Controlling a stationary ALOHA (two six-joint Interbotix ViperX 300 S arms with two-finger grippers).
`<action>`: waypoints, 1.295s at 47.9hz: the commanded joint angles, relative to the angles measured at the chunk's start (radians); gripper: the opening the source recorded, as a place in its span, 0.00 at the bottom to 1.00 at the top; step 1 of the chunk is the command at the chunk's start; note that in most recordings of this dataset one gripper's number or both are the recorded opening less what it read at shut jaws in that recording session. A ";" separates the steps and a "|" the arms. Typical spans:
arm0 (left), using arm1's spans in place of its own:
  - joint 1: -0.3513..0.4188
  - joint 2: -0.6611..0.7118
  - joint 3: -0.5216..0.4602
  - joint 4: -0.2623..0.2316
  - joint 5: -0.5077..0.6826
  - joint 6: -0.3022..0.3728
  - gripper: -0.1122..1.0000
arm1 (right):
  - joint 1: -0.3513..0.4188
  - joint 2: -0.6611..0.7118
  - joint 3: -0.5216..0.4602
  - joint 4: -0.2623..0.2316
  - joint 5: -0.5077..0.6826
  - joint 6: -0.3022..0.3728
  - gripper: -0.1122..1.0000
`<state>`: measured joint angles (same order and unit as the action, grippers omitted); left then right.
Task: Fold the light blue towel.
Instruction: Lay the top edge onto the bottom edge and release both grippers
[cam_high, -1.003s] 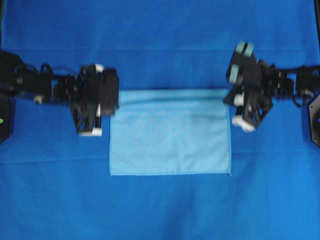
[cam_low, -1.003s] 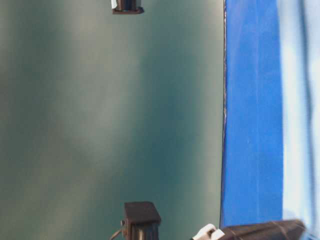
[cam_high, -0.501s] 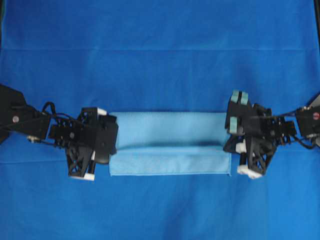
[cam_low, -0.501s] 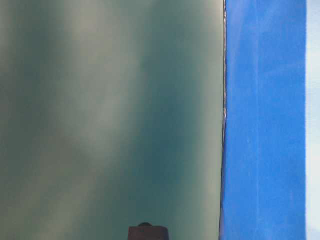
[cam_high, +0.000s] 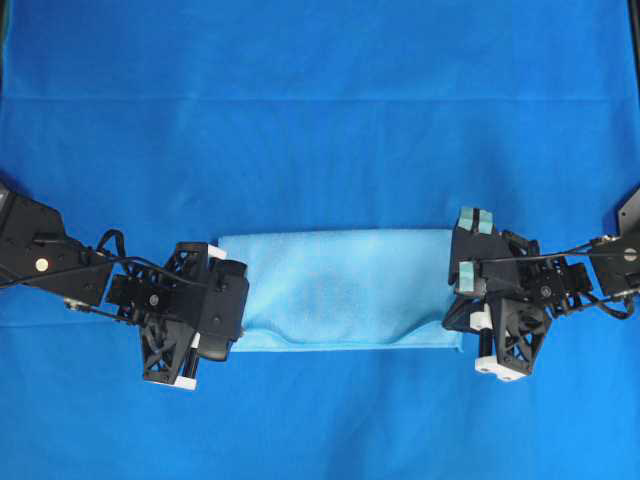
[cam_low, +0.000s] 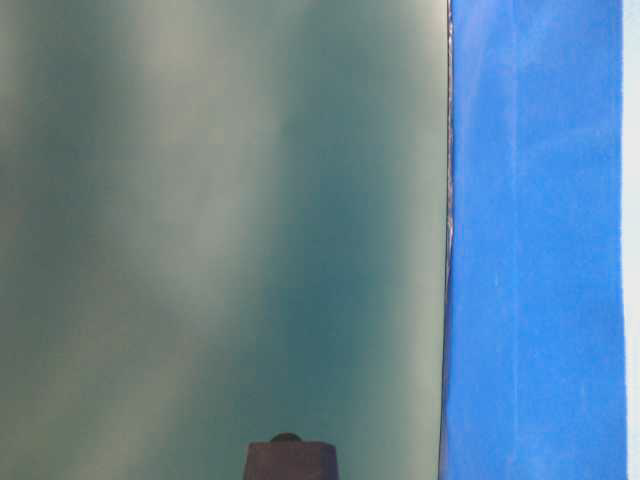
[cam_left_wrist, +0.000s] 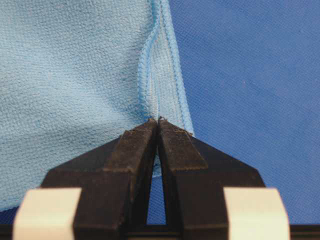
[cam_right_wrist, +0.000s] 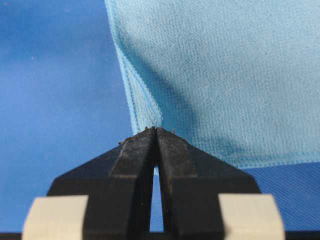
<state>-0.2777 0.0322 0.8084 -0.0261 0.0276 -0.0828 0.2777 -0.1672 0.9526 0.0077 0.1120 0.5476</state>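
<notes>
On the royal-blue sheet (cam_high: 320, 110), seen from overhead, you have the light blue towel (cam_high: 340, 285) lying doubled over into a wide, shallow band near the middle of the frame, its upper layer reaching almost to the lower hem. Your left gripper (cam_high: 232, 318) sits at the towel's left end and your right gripper (cam_high: 458, 300) at its right end, each arm coming in from its own side.

In the table-level view, you see little: a dull green backdrop fills the left, the sheet runs down the right, and only a pale sliver of the towel (cam_low: 634, 240) shows at the far right edge. A dark object (cam_low: 290, 458) pokes up at the bottom; what it is cannot be told.

In the left wrist view, your left gripper (cam_left_wrist: 158, 121) has its jaws pressed together on the towel's stitched hem (cam_left_wrist: 150, 75), with the cloth spreading up and to the left over the sheet (cam_left_wrist: 250, 75).

In the right wrist view, your right gripper (cam_right_wrist: 156, 130) is likewise pinched tight on the towel's edge (cam_right_wrist: 142, 107), where two hemmed layers meet; the cloth spreads up and to the right.
</notes>
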 joint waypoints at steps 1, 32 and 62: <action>0.000 -0.011 -0.017 -0.003 -0.003 0.003 0.12 | 0.003 0.000 -0.017 -0.002 -0.011 0.002 0.11; 0.040 -0.133 -0.020 0.000 0.067 0.026 0.67 | -0.003 -0.064 -0.041 -0.055 0.009 -0.015 0.63; 0.273 -0.052 0.031 0.000 0.020 0.189 0.67 | -0.305 0.014 -0.020 -0.187 0.071 -0.015 0.63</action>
<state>-0.0107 -0.0245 0.8483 -0.0276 0.0721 0.1012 -0.0230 -0.1611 0.9434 -0.1764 0.1902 0.5338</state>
